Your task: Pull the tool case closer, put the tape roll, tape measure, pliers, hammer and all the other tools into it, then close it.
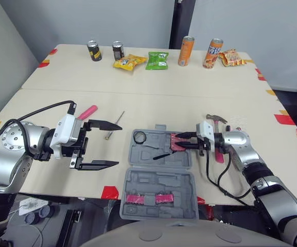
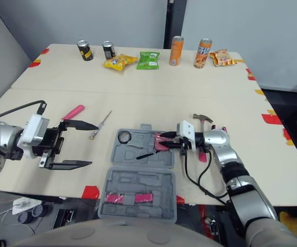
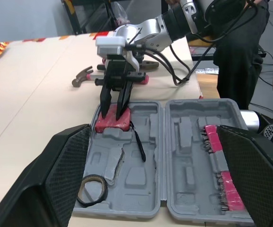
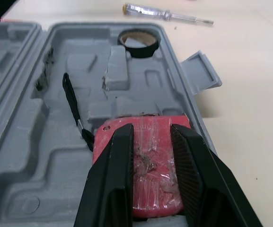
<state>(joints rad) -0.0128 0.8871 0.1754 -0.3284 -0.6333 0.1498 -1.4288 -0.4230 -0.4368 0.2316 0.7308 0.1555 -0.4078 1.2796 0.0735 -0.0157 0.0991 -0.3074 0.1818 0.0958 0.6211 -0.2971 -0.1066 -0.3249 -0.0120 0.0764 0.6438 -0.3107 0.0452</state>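
The grey tool case (image 1: 153, 180) lies open at the table's front middle, with its lid toward me. A black tape roll (image 1: 140, 137) sits in the tray's far left corner. The red tape measure (image 4: 150, 142) lies at the tray's right end, its black strap (image 4: 74, 109) trailing across the tray. My right gripper (image 1: 177, 141) reaches in from the right, fingers a little apart, tips resting on top of the tape measure. The hammer (image 1: 216, 119) lies just right of the case, behind that arm. My left gripper (image 1: 120, 144) hangs wide open and empty, left of the case.
A slim screwdriver (image 1: 115, 125) and a pink-handled tool (image 1: 88, 111) lie on the table left of the case. Red bit strips (image 1: 148, 198) sit in the lid. Several cans (image 1: 186, 50) and snack bags (image 1: 157, 60) line the far edge.
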